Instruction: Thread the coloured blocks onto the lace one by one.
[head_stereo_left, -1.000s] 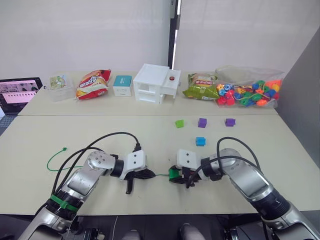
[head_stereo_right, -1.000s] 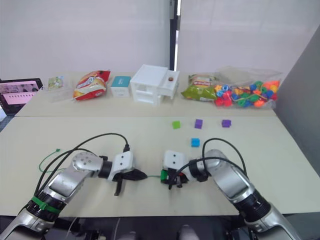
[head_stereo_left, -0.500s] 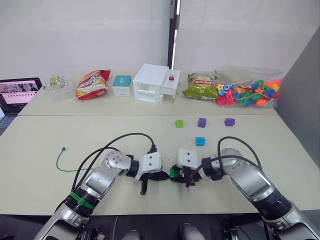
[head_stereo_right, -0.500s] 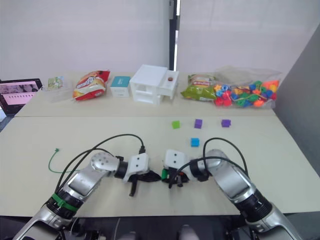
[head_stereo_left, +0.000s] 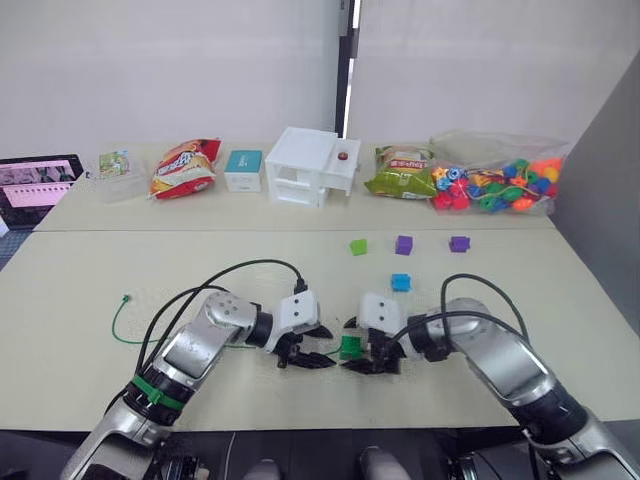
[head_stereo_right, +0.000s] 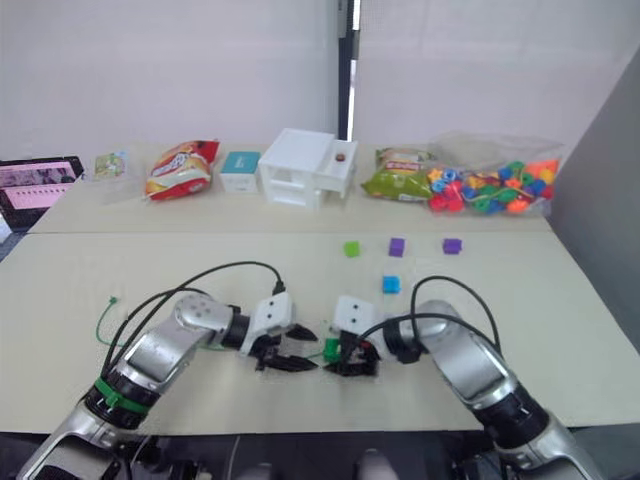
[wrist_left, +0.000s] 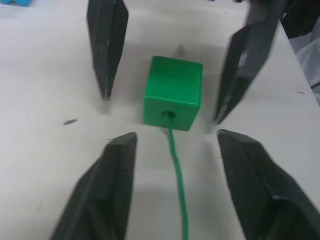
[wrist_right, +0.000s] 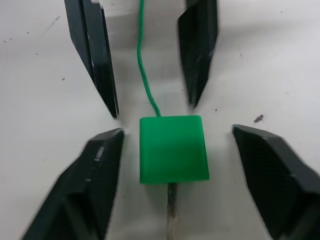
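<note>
You have the dark green block (wrist_left: 173, 93) sitting on the pale table (head_stereo_left: 120, 270), just ahead of the left gripper (head_stereo_left: 312, 347) and between the fingers of the right gripper (head_stereo_left: 372, 353); both are spread wide and touch nothing. The lace (wrist_left: 176, 165) runs into its hole on the left gripper's side. Beyond the right gripper you see the blue block (head_stereo_left: 401, 282), then light green block (head_stereo_left: 358, 246) and two purple blocks (head_stereo_left: 404, 244). Bare tabletop stretches outward from your left gripper, while snack bags (head_stereo_left: 184, 167) line the far edge by the white wall (head_stereo_left: 180, 70).
</note>
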